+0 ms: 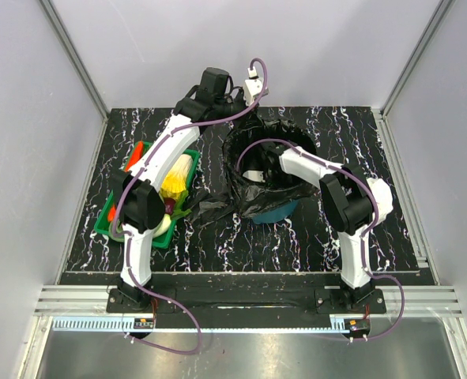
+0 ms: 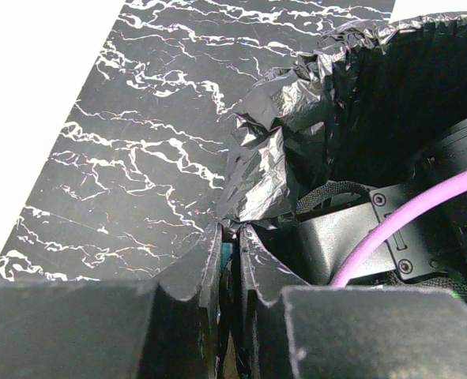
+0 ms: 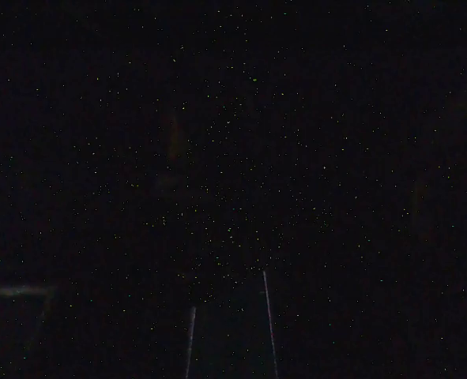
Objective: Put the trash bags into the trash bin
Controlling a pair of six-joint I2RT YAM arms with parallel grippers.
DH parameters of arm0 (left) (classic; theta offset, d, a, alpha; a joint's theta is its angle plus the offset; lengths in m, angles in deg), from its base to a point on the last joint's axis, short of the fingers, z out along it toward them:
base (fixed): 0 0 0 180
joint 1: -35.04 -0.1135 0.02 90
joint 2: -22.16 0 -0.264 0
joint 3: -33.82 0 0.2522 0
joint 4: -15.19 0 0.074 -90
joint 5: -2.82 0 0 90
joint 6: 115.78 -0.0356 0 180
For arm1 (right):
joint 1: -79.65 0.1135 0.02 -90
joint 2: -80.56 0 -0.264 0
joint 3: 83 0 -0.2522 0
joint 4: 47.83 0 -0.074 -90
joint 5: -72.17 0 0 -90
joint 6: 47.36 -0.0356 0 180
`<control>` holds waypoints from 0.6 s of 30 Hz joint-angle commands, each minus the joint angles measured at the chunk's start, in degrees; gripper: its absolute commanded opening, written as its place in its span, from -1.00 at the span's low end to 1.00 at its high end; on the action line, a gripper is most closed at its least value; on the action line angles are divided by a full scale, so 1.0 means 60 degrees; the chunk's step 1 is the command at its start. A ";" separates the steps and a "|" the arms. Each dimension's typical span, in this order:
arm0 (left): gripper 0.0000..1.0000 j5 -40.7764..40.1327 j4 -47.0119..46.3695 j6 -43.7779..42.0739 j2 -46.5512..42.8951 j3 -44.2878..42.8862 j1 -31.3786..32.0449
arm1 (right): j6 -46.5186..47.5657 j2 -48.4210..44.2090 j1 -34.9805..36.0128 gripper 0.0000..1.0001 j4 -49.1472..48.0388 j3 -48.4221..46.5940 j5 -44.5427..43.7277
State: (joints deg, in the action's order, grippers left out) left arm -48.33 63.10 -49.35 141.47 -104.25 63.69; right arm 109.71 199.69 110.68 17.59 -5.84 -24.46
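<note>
The trash bin [image 1: 280, 212] stands mid-table, teal showing only low on its near side. A glossy black trash bag [image 1: 249, 197] lines it and drapes over its rim. More black film [image 1: 212, 207] trails onto the table at its left. My left gripper [image 2: 229, 229] is at the far left rim, shut on the bag's crinkled edge [image 2: 273, 158]; a sliver of teal rim [image 2: 227, 257] shows between the jaws. My right arm [image 1: 300, 163] reaches down into the bag. Its wrist view is almost black, with only two faint finger edges, so the right gripper [image 3: 228, 290] cannot be read.
A shallow green tray [image 1: 107, 223] with yellow corn [image 1: 178, 178] and other vegetables lies left of the bin, under the left arm. The right arm's white forearm and purple cable [image 2: 407, 213] reach into the bin mouth. Metal frame posts and grey walls bound the table.
</note>
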 commanded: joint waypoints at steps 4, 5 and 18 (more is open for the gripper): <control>-1.00 0.0043 0.0153 -0.0363 -0.0475 0.0211 0.0133 | -0.0045 -0.0035 -0.0073 -0.13 -0.0099 -0.0022 -0.0637; -1.00 0.0043 0.0167 -0.0363 -0.0446 0.0196 0.0133 | -0.0074 -0.0152 -0.0073 -0.11 -0.0085 -0.0065 -0.0609; -1.00 0.0029 0.0153 -0.0319 -0.0402 0.0094 0.0133 | -0.1392 -0.2056 -0.0073 0.08 0.0721 -0.1209 0.0563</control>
State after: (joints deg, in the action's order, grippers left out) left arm -48.49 62.91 -49.79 141.25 -103.97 63.80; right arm 104.88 194.53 110.39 20.60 -10.17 -23.28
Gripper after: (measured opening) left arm 0.147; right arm 0.526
